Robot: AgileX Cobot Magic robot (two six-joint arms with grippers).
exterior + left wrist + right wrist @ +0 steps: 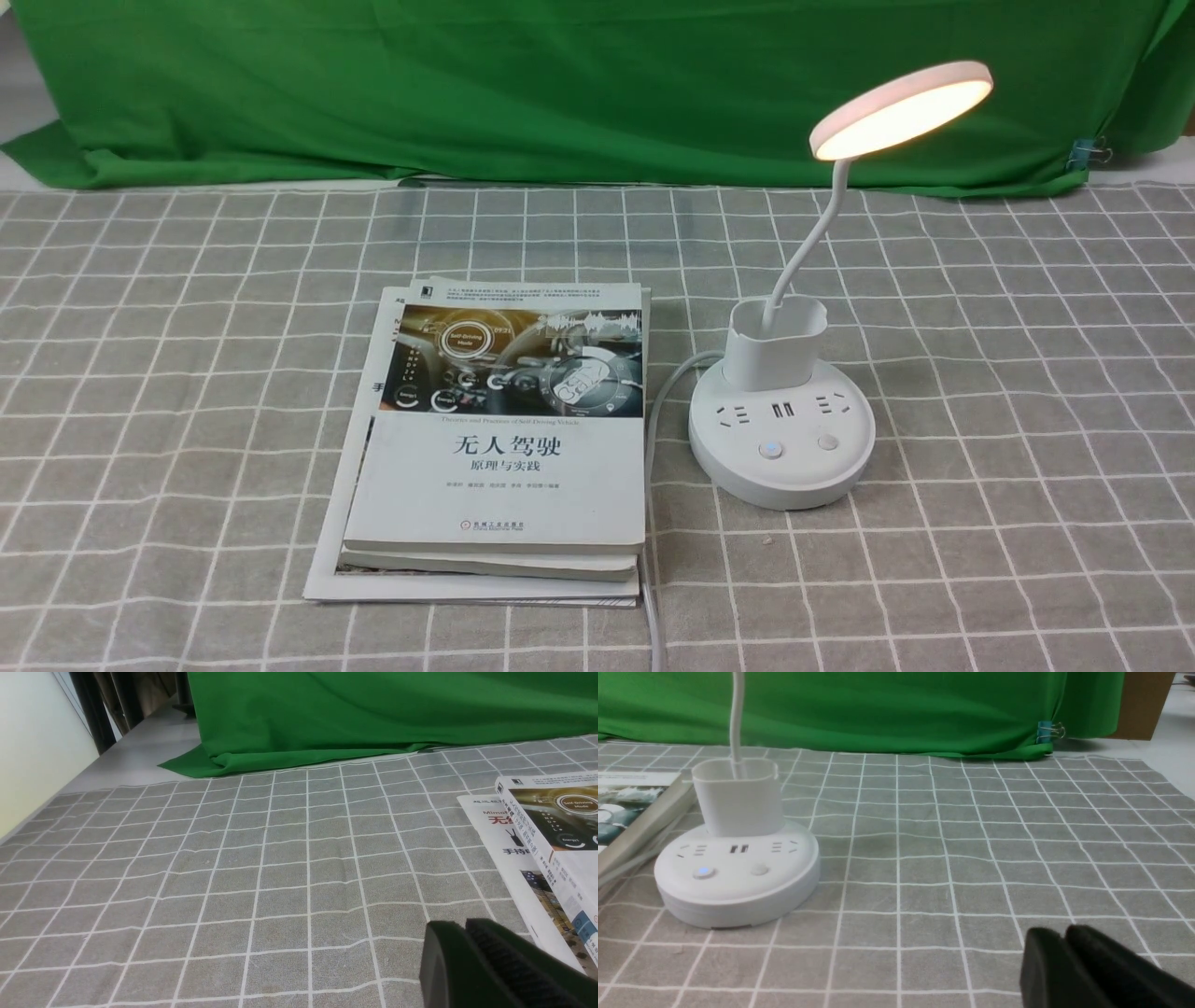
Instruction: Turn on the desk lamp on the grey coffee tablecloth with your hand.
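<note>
Right gripper slightly open, clear of desk lamp near the table's right edge. Lamp head glows; task looks done: keep both arms parked.

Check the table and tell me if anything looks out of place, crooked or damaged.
Nothing looks damaged or spilled. The stack of books is uneven, with the lower ones sticking out to the left of the top one. The desk lamp stands upright on the grey coffee tablecloth, head lit, cord running beside the books.
</note>
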